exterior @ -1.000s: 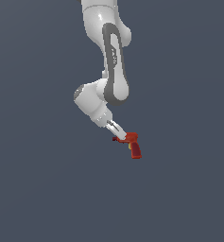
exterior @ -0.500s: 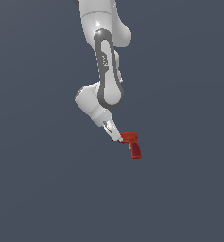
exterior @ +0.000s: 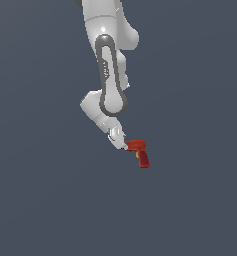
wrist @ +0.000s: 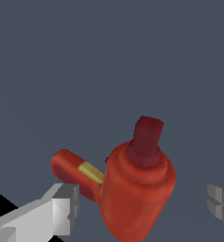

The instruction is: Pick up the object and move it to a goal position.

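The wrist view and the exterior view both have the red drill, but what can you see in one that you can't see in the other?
Only the wrist view shows the two gray fingertips apart, one on each side of the red drill, with a gap to the far one, plus the drill's yellow spot close up. Only the exterior view shows the white arm reaching down to the drill. Both show the drill, the gripper beside it, and a plain gray background.
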Available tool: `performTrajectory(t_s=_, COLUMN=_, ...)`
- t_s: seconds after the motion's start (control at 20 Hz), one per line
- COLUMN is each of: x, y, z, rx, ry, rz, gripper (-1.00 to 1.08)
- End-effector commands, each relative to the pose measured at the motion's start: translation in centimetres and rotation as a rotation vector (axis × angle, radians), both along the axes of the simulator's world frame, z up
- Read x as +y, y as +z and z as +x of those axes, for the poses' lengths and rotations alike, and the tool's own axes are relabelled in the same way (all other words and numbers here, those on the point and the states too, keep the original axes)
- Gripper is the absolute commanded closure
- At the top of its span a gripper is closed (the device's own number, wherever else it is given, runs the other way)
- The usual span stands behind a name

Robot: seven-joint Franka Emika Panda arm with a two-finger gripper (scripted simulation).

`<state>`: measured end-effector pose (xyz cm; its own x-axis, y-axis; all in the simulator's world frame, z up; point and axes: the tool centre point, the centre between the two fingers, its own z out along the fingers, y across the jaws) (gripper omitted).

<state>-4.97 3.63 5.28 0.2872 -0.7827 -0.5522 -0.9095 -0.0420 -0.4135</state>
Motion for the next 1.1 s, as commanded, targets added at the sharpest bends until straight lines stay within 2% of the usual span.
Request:
performTrajectory(t_s=0.0, x=0.0, y=-0.1, z=-0.1, rx=0.005, ry=-0.017, rz=0.008, gripper=-1.00)
performTrajectory(t_s=1.05, x=1.9, y=-2.3, z=0.8, rx=0.007, ry=-0.023, rz=0.010, gripper=-1.00)
